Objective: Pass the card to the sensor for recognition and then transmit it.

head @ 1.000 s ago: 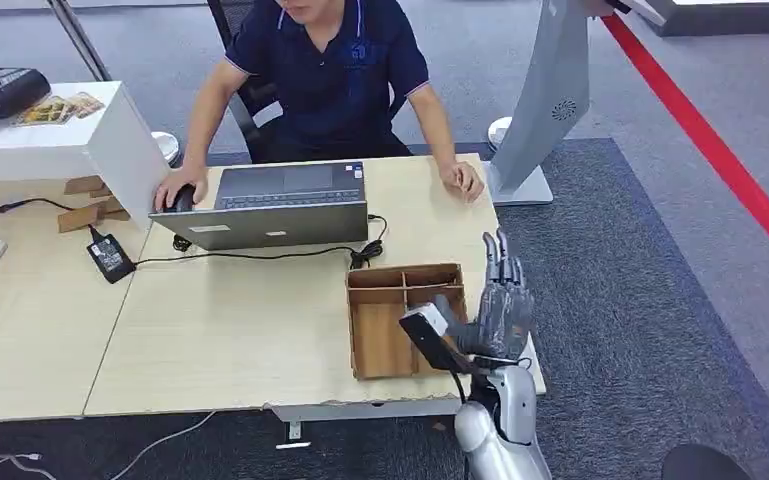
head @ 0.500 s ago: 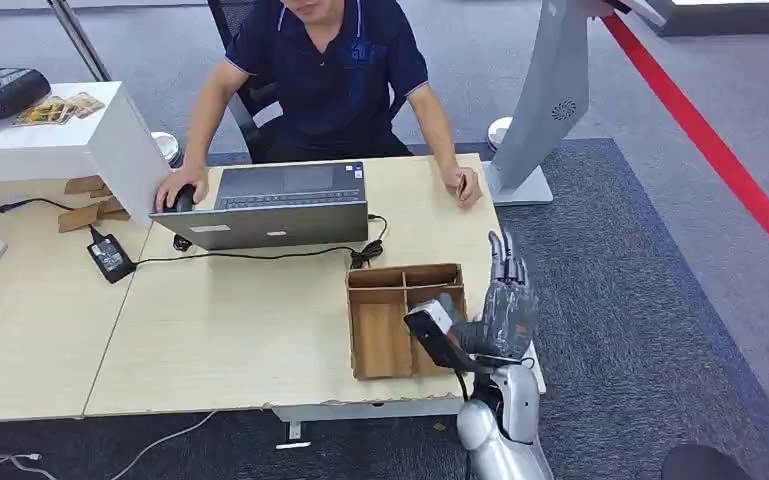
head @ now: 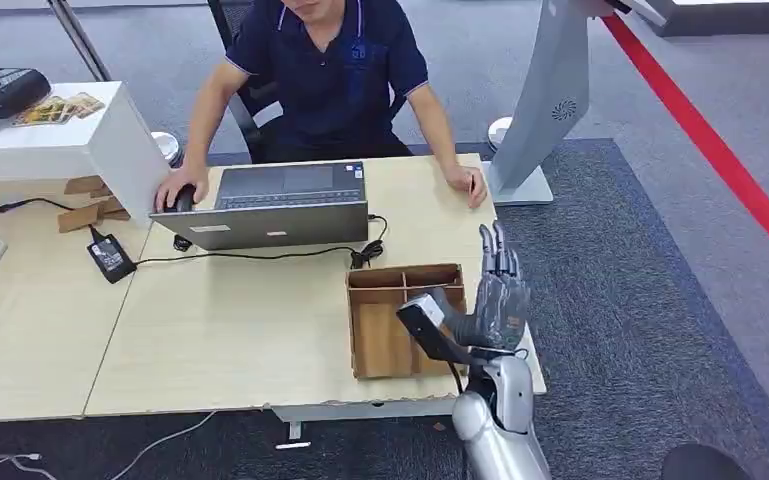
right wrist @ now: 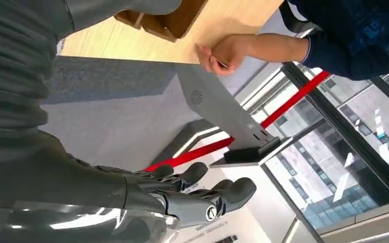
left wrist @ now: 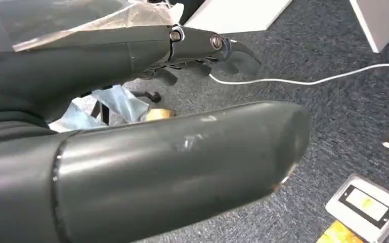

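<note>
- Card [right wrist: 219, 62]: in the right wrist view a thin, flat sliver that looks like it is pinched in the person's hand [right wrist: 227, 52]. It is too small to be sure. That hand rests at the far corner of the table [head: 220, 330], just beside the foot of the grey stand [head: 550, 100].
- Right hand [head: 498, 298]: well apart from the card, raised at the table's near right edge beside the wooden tray [head: 380, 345]. Its fingers [right wrist: 217, 195] are stretched out side by side with the thumb set off from them, and nothing lies between them.
- Left hand [left wrist: 146, 147]: hangs over grey carpet. The thumb and a dark finger [left wrist: 197, 43] are parted, and nothing is in the gap.
- Laptop [head: 275, 205]: stands beyond the tray, in front of the seated person.
</note>
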Action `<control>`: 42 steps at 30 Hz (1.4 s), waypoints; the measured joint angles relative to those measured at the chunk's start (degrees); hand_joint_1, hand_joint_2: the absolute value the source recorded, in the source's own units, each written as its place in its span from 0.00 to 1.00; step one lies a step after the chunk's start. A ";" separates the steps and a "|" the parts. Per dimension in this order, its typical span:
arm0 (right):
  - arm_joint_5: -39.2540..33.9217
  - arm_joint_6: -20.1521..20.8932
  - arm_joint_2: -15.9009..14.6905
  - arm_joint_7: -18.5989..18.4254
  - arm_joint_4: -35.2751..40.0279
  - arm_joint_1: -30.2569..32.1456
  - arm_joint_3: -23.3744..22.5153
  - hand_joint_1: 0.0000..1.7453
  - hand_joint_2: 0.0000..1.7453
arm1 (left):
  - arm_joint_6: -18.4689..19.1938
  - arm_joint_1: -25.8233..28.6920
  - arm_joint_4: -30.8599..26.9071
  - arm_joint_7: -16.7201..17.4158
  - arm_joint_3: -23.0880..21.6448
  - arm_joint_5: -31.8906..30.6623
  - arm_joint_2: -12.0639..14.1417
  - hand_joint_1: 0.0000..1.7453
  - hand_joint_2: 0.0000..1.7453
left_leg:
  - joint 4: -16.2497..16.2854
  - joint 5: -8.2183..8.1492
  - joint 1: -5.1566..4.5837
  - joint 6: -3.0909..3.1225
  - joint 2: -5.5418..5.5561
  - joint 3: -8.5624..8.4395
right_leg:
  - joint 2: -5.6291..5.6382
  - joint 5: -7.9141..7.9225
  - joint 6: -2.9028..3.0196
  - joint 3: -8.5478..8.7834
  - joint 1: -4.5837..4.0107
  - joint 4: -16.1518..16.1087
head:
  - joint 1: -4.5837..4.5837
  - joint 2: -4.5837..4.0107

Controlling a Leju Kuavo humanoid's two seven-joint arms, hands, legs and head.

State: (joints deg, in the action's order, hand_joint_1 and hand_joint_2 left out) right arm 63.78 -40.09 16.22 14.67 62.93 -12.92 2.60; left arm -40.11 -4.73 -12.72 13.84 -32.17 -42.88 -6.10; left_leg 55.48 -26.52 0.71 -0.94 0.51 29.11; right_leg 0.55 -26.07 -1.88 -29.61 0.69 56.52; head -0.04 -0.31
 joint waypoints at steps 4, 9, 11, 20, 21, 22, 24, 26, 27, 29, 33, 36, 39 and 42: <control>0.35 0.00 0.13 -0.11 -0.76 -0.46 0.07 0.00 1.00 | 0.00 -0.02 0.00 -0.04 -0.31 -0.02 0.00 0.00 0.00 | 0.00 0.00 0.00 0.00 0.01 0.00 | 0.00 0.00 0.00 0.01 0.00 0.00 | 0.00 0.00; 0.65 0.02 0.15 -0.77 -1.66 -0.73 0.48 0.00 1.00 | 0.00 -0.05 0.00 -0.07 -0.48 0.00 0.00 0.00 0.00 | 0.00 0.00 0.00 0.00 0.01 0.00 | 0.00 0.00 0.00 0.01 0.00 0.00 | 0.00 0.00; 0.72 0.02 0.15 -1.16 -1.99 -0.81 0.81 0.00 1.00 | 0.00 -0.06 0.00 -0.09 -0.66 0.00 0.00 0.00 0.00 | 0.00 0.00 0.00 0.00 0.01 0.00 | 0.00 0.00 0.00 0.01 0.00 0.00 | 0.00 0.00; 0.76 0.02 0.13 -2.08 -3.54 -1.13 1.29 0.00 1.00 | 0.00 -0.10 0.00 -0.11 -1.33 0.33 0.00 0.00 0.00 | 0.00 0.00 0.00 0.00 0.01 0.00 | 0.00 0.00 0.00 0.01 0.00 0.00 | 0.00 0.00; 0.76 0.02 0.13 -2.08 -3.63 -1.13 1.29 0.00 1.00 | 0.00 -0.11 0.00 -0.13 -1.36 0.33 0.00 0.00 0.00 | 0.00 0.00 0.00 0.00 0.01 0.00 | 0.00 0.00 0.00 0.01 0.00 0.00 | 0.00 0.00; 0.72 0.02 0.13 -2.10 -3.82 -1.20 1.31 0.00 1.00 | 0.00 -0.11 0.00 -0.15 -1.40 0.35 0.00 0.00 0.00 | 0.00 0.00 0.00 0.00 0.01 0.00 | 0.00 0.00 0.00 0.01 0.00 0.00 | 0.00 0.00; 0.68 0.02 0.13 -2.25 -4.15 -1.27 1.36 0.00 1.00 | 0.02 -0.11 0.00 -0.15 -1.44 0.50 0.00 0.00 0.00 | 0.00 0.00 0.00 0.00 0.01 0.00 | 0.00 0.00 0.00 0.01 0.00 0.00 | 0.00 0.00; 0.66 0.02 0.13 -2.25 -4.44 -1.33 1.38 0.00 1.00 | 0.00 -0.11 0.00 -0.17 -1.46 0.50 0.00 0.00 0.00 | 0.00 0.00 0.00 0.00 0.01 0.00 | 0.00 0.00 0.00 0.00 0.00 0.00 | 0.00 0.00; 0.59 0.02 0.13 -2.27 -4.52 -1.35 1.40 0.00 1.00 | 0.00 -0.11 0.00 -0.17 -1.46 0.52 0.00 0.00 0.00 | 0.00 0.00 0.00 0.00 0.01 -0.01 | 0.00 0.00 0.00 0.01 0.00 0.00 | 0.00 0.00; 0.59 0.02 0.13 -2.51 -4.83 -1.40 1.49 0.00 1.00 | 0.00 -0.11 0.00 -0.20 -1.49 0.68 0.00 0.00 0.00 | 0.00 0.00 0.00 0.00 0.01 0.00 | 0.00 0.00 0.00 0.01 0.00 0.00 | 0.00 0.00; 0.61 0.02 0.13 -2.60 -5.29 -1.47 1.66 0.00 1.00 | 0.02 -0.11 0.00 -0.26 -1.51 0.70 0.00 0.00 0.00 | 0.00 0.00 0.00 0.00 0.01 0.00 | 0.00 0.00 0.00 0.00 0.00 0.00 | 0.00 0.00; 0.72 0.02 0.13 -2.64 -5.61 -1.54 1.68 0.00 1.00 | 0.02 -0.11 0.00 -0.42 -1.59 0.70 0.00 0.00 0.00 | 0.00 0.00 0.00 0.00 0.01 0.00 | 0.00 0.00 0.00 0.00 0.00 0.00 | 0.00 0.00; 0.79 0.00 0.13 -2.73 -5.92 -1.64 1.75 0.00 1.00 | 0.06 -0.11 0.00 -0.44 -1.75 0.70 0.00 0.00 0.00 | 0.00 0.00 0.00 0.00 0.01 0.00 | 0.00 0.00 0.00 0.00 0.00 0.00 | 0.00 0.00; 0.79 0.00 0.15 -2.75 -6.03 -1.91 1.77 0.00 1.00 | 0.07 -0.11 0.00 -0.44 -1.77 0.72 0.00 0.00 0.00 | 0.00 0.00 0.00 0.00 0.01 -0.01 | 0.00 0.00 0.00 0.01 0.00 0.00 | 0.00 0.00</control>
State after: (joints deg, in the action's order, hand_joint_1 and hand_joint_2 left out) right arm 64.57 -40.09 16.37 11.91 56.89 -14.83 4.37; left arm -40.04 -4.84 -12.72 13.40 -33.94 -42.16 -6.10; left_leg 55.48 -26.52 0.71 -0.94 0.52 29.09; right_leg 0.55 -26.07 -1.88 -29.60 0.69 56.52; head -0.04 -0.31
